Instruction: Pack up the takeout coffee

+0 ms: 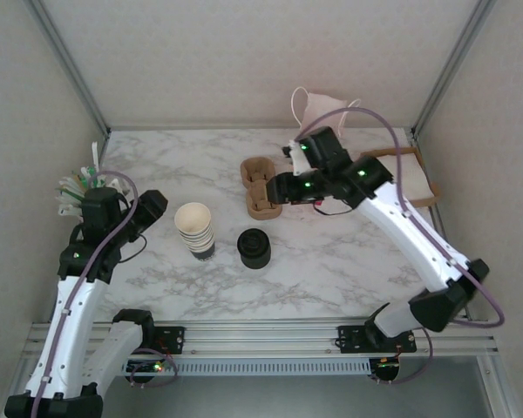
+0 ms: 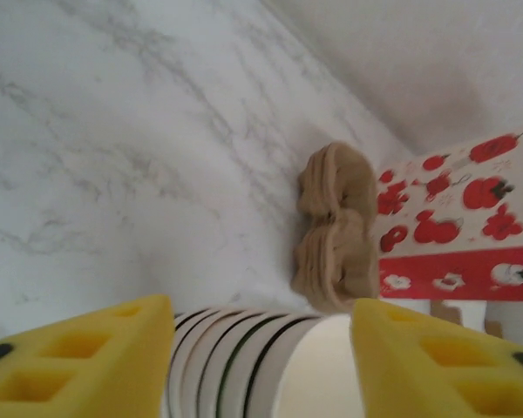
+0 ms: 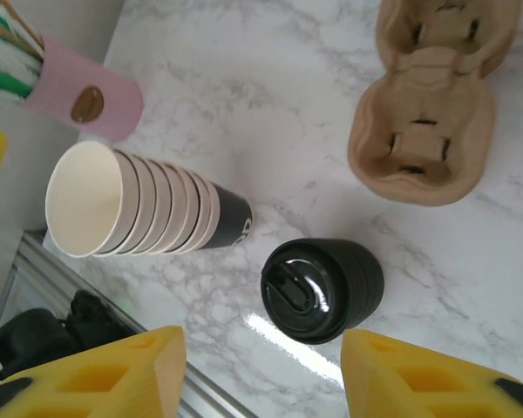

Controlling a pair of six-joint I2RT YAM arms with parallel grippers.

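Observation:
The takeout coffee is out of view. A stack of cream-rimmed lidless cups [image 1: 194,231] stands left of centre, and a stack of bare black lids [image 1: 254,248] stands beside it on the right. My left gripper [image 1: 157,207] is just left of the cup stack [image 2: 244,366]; its yellow fingers [image 2: 96,357] stand apart at either side of the top rims, with no grip visible. My right gripper [image 1: 277,188] hovers open over the brown cardboard carrier [image 1: 260,185]. From its wrist, the right gripper [image 3: 261,348] looks down at the lids [image 3: 324,289] and cups [image 3: 139,205], holding nothing.
A pink holder of stirrers [image 1: 78,183] stands at the left wall. A white bag with handles [image 1: 318,109] leans at the back, and a brown flat piece [image 1: 411,174] lies at the right. The carrier [image 3: 423,113] has empty wells. A red-printed white bag [image 2: 458,226] stands beyond it.

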